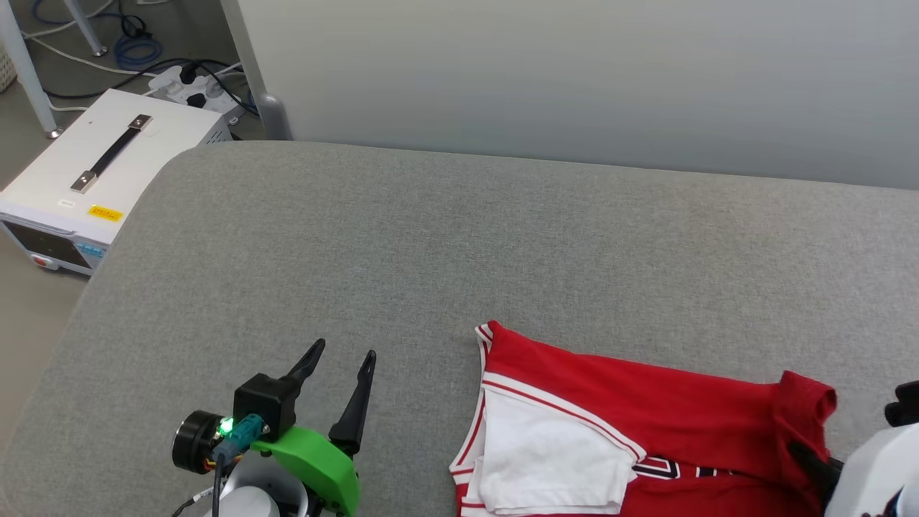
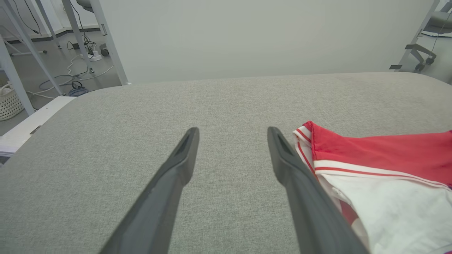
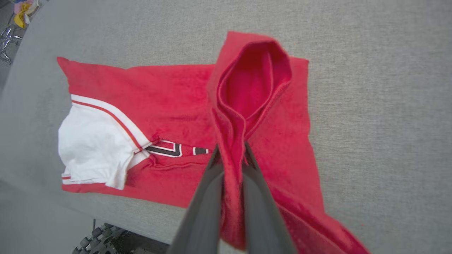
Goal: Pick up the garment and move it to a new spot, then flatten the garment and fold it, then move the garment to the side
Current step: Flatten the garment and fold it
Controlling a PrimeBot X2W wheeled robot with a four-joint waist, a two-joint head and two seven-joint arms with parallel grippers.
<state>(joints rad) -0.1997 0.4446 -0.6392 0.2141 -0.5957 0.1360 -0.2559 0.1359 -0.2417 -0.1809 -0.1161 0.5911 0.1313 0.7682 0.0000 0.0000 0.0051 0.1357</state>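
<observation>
Pinching a raised fold of red cloth, the two long dark fingers of the right gripper are pressed together on the small red jersey garment. It has one white short sleeve showing, red-and-white striped trim and black letters with a white outline. There is one garment, and there are two grippers with two fingers each. The held fold stands up as a soft rounded loop above the fingertips. The rest of the garment lies quite flat under it on the grey woven fabric surface. The right arm takes the garment at the end opposite to the white sleeve, where the head view shows a dark finger and a pale rounded forearm.

The left gripper is just beside the sleeve end of the garment, well above the grey surface, pointing away from the robot. Its fingers are spread wide and hold nothing. They are slim, tapered and matt, fixed on a bright green plastic bracket. The nearer finger does not touch the striped trim.

One white box with a black strap handle stands on the floor, well apart from the garment.
</observation>
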